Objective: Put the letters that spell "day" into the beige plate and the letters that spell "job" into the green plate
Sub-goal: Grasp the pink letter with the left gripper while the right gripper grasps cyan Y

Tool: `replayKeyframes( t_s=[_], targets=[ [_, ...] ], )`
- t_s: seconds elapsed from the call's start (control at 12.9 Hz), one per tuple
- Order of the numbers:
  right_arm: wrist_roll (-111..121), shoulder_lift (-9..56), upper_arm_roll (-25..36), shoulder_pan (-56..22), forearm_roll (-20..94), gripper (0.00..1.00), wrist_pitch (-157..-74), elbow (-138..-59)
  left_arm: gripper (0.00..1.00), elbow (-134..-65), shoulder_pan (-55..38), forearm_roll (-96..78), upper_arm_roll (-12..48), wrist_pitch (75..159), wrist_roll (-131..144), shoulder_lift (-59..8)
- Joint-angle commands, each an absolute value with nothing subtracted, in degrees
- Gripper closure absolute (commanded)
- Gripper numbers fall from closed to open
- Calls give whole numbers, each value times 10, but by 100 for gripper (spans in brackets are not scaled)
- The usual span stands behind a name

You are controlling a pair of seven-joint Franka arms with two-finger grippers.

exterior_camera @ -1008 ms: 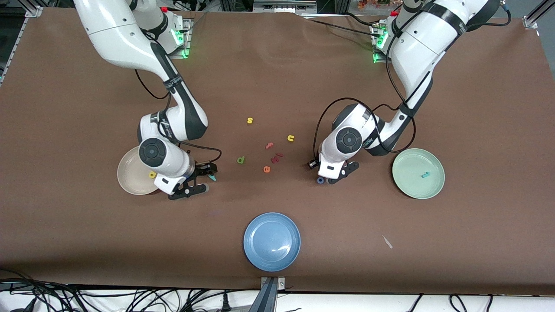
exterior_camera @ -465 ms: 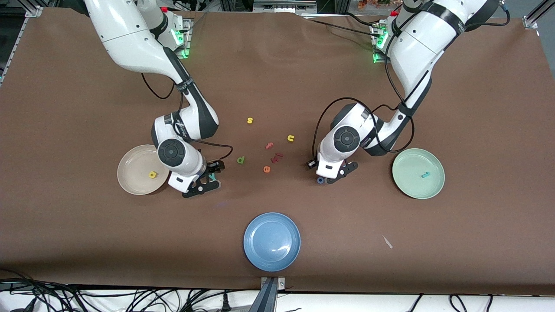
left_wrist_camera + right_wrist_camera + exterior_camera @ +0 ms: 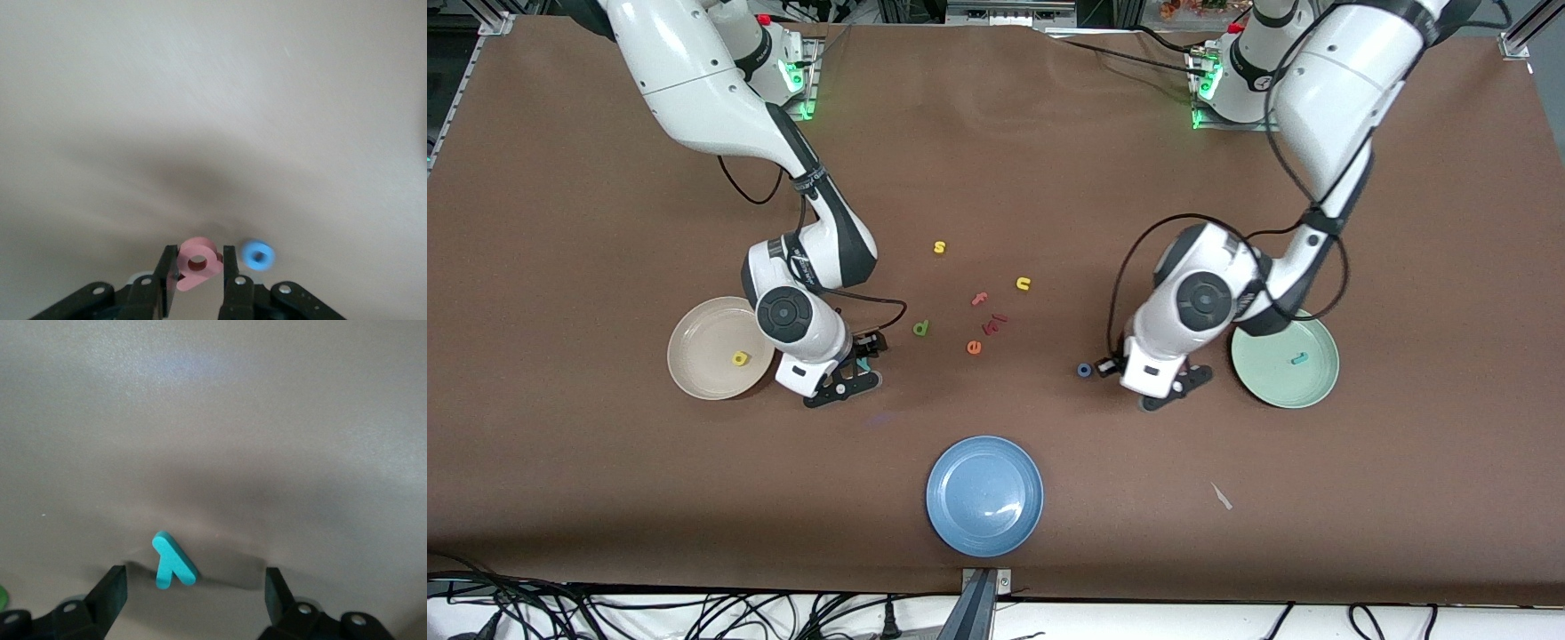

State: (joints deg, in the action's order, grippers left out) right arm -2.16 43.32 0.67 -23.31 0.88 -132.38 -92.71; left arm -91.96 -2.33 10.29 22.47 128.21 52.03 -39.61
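The left gripper is clamped narrow on the salmon b, which sits pinched between its two fingers in the left wrist view. It hangs over bare table. Reading the front view as a clock face, the blue o lies on the table at the gripper's nine o'clock, and the green plate is close by at its two o'clock. That plate already holds the teal j.

The right gripper is spread wide and low, its fingers straddling the teal y, which lies flat on the table untouched between them. The beige plate is at this gripper's nine o'clock with the yellow a inside. The green d lies on the table at its two o'clock.

As I read it, two of six letters are placed, one per plate. A third (the b) is in a grip and needs only a short carry. The y awaits the squeeze, and the d and o have not been handled.

At the centre of the table lie the strays: yellow s, yellow u, pink f and orange e. The blue plate lies at six o'clock of them.
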Motion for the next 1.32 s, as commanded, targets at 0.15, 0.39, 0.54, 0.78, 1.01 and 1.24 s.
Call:
replayKeyframes(
  t_s=[0.15, 0.39, 0.54, 0.78, 1.01, 1.24],
  targets=[
    [-27, 446, 6, -237, 1, 28, -1328, -910, 84, -933, 109, 116, 231, 1232, 315, -377],
    [-32, 446, 6, -241, 4, 42, -1328, -910, 83, -942, 179, 115, 231, 1189, 182, -382],
    [-32, 446, 5, -241, 6, 51, -1328, -910, 83, -950, 206, 115, 231, 1185, 136, -384],
    [-33, 446, 5, -241, 7, 58, -1329, -910, 71, -959, 214, 115, 231, 1170, 127, -389],
    [-34, 446, 5, -242, 8, 67, -1332, -910, 0, -955, 215, 114, 231, 1169, 130, -396],
    [-44, 446, 5, -242, 14, 68, -1332, -910, 0, -942, 200, 105, 238, 1169, 155, -389]
  ],
)
